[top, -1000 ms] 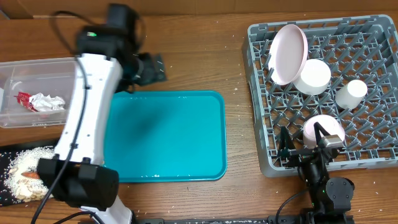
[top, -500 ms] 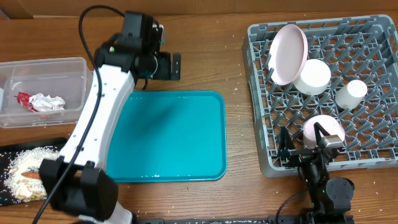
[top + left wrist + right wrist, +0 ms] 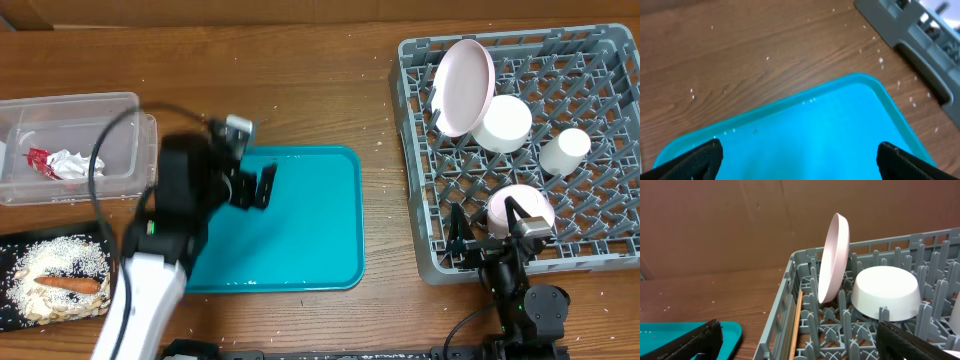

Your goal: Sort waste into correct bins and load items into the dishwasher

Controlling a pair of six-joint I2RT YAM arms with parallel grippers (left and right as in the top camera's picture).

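Brown wooden table (image 3: 330, 90), cardboard wall behind. My left gripper (image 3: 264, 187) hangs over the upper left part of the teal tray (image 3: 310, 240), jaws spread wide, nothing between them; the left wrist view shows only bare teal surface under the fingers (image 3: 697, 159). My right gripper (image 3: 487, 235) sits at the near edge of the grey dish rack (image 3: 412, 150), jaws also wide and holding nothing. In the rack: white plate (image 3: 462, 85) standing on edge, a bowl (image 3: 503, 122) upside down just beside it, small cup (image 3: 565, 150) to the right, second bowl (image 3: 520, 205) nearest my right gripper, chopsticks (image 3: 796, 325) lying along the rack's left wall. Far left: clear tub (image 3: 110, 110) holding the red wrapper (image 3: 38, 160) and crumpled napkin (image 3: 75, 163). Below it, black tray (image 3: 12, 318) holding rice scraps (image 3: 40, 258) with the orange stick (image 3: 72, 284) on top.
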